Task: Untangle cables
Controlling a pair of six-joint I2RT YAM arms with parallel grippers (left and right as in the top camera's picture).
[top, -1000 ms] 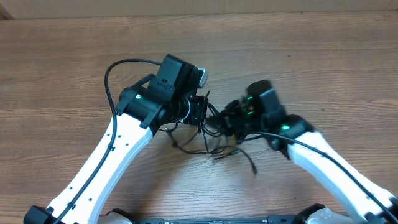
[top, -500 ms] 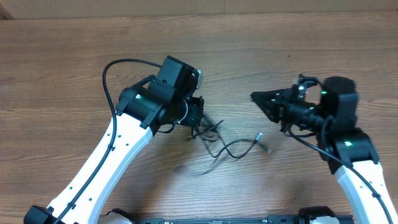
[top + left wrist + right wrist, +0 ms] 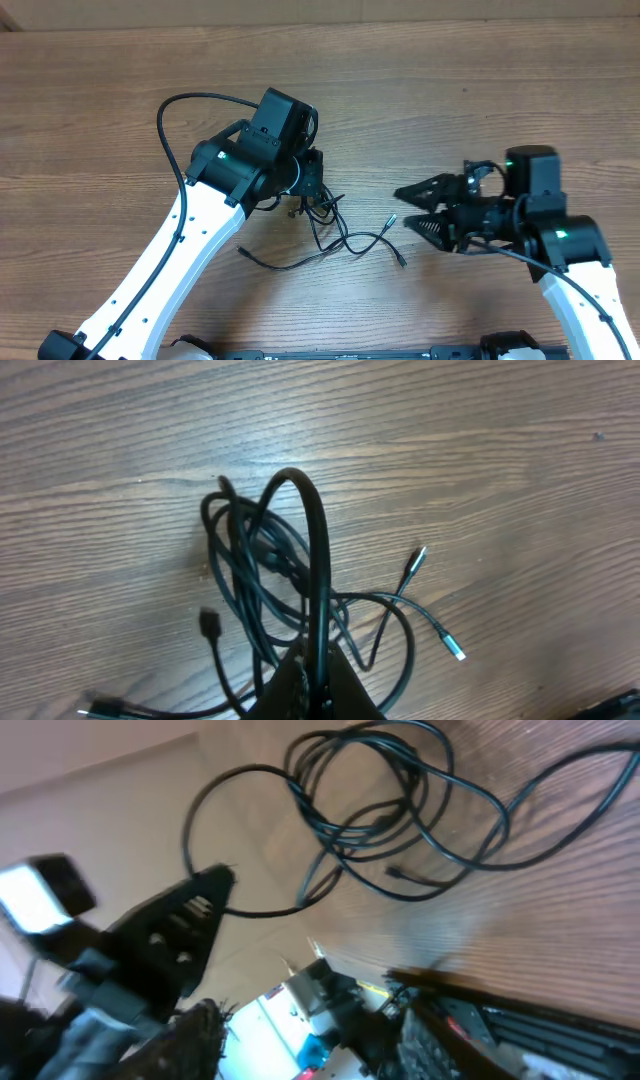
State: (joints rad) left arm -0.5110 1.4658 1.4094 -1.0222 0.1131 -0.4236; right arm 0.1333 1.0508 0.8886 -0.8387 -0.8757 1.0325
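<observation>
The cables (image 3: pixel 322 560) form a loose tangle of thin black loops with small plug ends. The left gripper (image 3: pixel 312 685) pinches one strand, with the tangle just ahead. The right gripper (image 3: pixel 414 206) is spread wide and empty, just apart from them.

Left hand (image 3: pixel 312 188) gripping the top of tangled black cables (image 3: pixel 335 240) on wooden bench (image 3: pixel 480 90), loose strands trailing below it, right hand (image 3: pixel 418 207) spread wide, just beyond nearest plug tip

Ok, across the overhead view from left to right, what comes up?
Left arm's white link → cables → right gripper, open → right arm's white link. The left gripper overlaps the cables, so I skip it.
</observation>
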